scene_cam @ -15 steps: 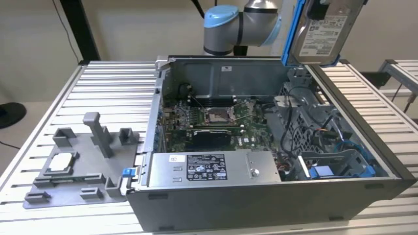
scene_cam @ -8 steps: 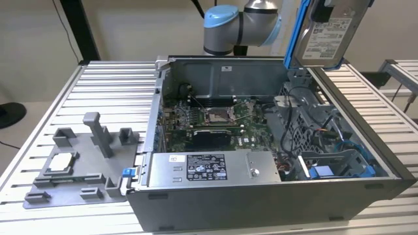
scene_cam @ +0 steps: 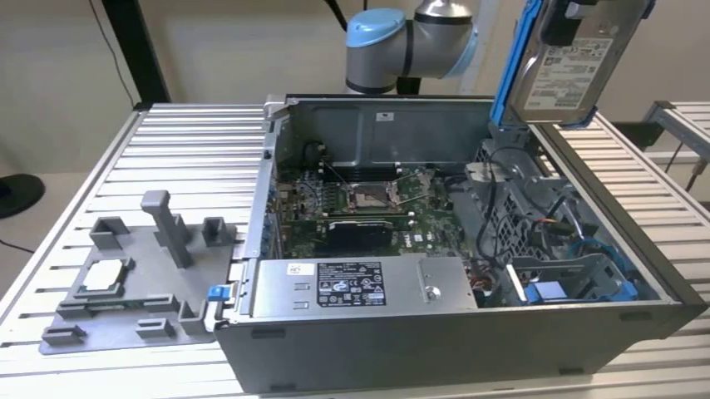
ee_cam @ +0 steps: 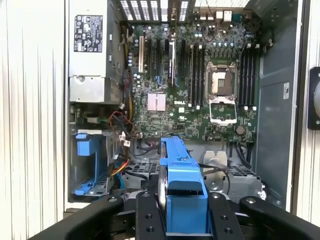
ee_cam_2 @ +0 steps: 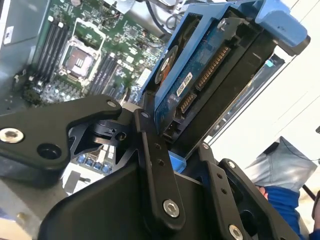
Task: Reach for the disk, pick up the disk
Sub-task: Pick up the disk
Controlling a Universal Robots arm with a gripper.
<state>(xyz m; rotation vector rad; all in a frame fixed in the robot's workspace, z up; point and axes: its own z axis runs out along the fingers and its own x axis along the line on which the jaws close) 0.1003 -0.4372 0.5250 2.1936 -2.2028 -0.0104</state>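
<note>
The disk, a silver hard drive with a white label and a blue bracket along its edge, hangs upright above the far right corner of the open computer case. My gripper is shut on its top end. In the second wrist view the disk sits clamped between the black fingers, connector side showing. In the first wrist view the disk shows edge-on, its blue bracket between the two fingers, above the case's interior.
The case lies open on a slatted metal table, with the motherboard, the power supply and a blue drive bay inside. A grey plastic stand with upright posts sits at the exterior view's left. A person's sleeve is nearby.
</note>
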